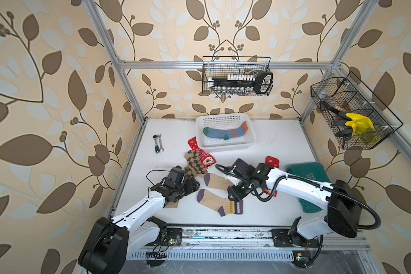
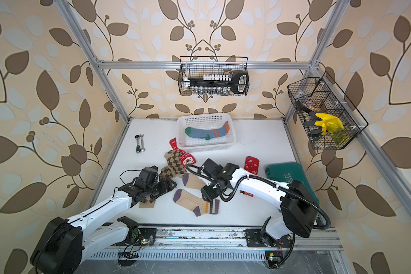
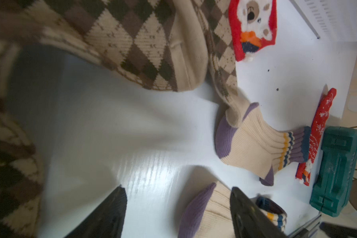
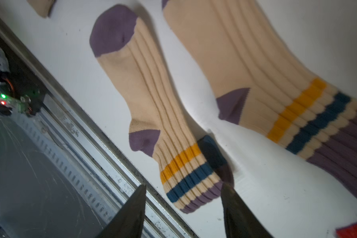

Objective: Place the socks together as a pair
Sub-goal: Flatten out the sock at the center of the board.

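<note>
Beige socks (image 1: 214,200) lie side by side in front of the white basket (image 1: 226,147), and neither gripper holds anything.
The two purple-toed socks lie flat on the table, just beside each other, well in front of the basket. The right gripper (image 4: 183,185) hangs over the nearer one's striped cuff, fingers spread and clamping nothing. The left gripper (image 3: 177,188), fingers likewise parted, sits front-left of the basket by the brown argyle socks (image 1: 196,163). A blue-grey sock (image 1: 223,132) lies inside the basket, and a red sock (image 1: 205,160) lies near its front-left corner.
</note>
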Action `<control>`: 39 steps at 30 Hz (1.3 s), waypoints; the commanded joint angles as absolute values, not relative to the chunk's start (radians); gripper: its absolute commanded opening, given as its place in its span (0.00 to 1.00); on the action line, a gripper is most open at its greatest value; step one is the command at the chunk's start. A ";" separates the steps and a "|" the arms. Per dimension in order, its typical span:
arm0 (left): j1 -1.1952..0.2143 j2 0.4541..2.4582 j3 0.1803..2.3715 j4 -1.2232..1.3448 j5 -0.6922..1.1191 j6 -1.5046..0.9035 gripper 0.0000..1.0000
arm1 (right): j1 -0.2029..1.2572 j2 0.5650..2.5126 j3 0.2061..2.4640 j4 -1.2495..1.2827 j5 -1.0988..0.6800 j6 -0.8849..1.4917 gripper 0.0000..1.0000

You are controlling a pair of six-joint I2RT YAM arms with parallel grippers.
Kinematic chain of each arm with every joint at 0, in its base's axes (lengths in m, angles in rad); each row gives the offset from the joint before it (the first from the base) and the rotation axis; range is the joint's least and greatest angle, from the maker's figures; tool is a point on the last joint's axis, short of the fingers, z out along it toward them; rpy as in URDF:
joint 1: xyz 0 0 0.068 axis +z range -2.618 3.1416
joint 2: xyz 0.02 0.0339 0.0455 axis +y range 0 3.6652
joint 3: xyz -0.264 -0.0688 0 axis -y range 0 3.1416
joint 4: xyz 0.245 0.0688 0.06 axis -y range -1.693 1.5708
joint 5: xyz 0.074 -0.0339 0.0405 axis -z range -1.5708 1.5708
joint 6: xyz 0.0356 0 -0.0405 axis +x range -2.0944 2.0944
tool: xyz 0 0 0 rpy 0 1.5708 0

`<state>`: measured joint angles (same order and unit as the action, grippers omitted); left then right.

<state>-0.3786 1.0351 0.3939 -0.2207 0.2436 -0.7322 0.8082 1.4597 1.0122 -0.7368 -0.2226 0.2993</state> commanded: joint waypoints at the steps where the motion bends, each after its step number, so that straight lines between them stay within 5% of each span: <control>1: -0.388 1.038 0.384 -0.237 0.306 -0.693 0.76 | 0.713 1.435 0.920 -0.692 -0.370 0.348 0.59; 12: -0.563 1.176 0.404 -0.132 0.292 -0.735 0.58 | 0.624 1.506 0.790 -0.597 -0.452 0.369 0.61; 16: -0.577 1.222 0.402 -0.091 0.283 -0.746 0.41 | 0.640 1.550 0.788 -0.583 -0.464 0.378 0.60; 19: -0.577 1.223 0.406 -0.093 0.273 -0.743 0.28 | 0.662 1.567 0.797 -0.588 -0.453 0.380 0.46; 23: -0.578 1.224 0.416 -0.088 0.275 -0.741 0.13 | 0.665 1.535 0.802 -0.618 -0.405 0.394 0.11; 27: -0.580 1.251 0.444 -0.087 0.292 -0.732 0.05 | 0.703 1.467 0.867 -0.765 -0.247 0.398 0.01; 35: -0.584 1.256 0.462 -0.097 0.275 -0.726 0.00 | 0.871 1.459 1.180 -1.152 0.151 0.455 0.01; 39: -0.584 1.256 0.463 -0.109 0.267 -0.720 0.00 | 0.952 1.614 1.264 -1.183 0.208 0.464 0.21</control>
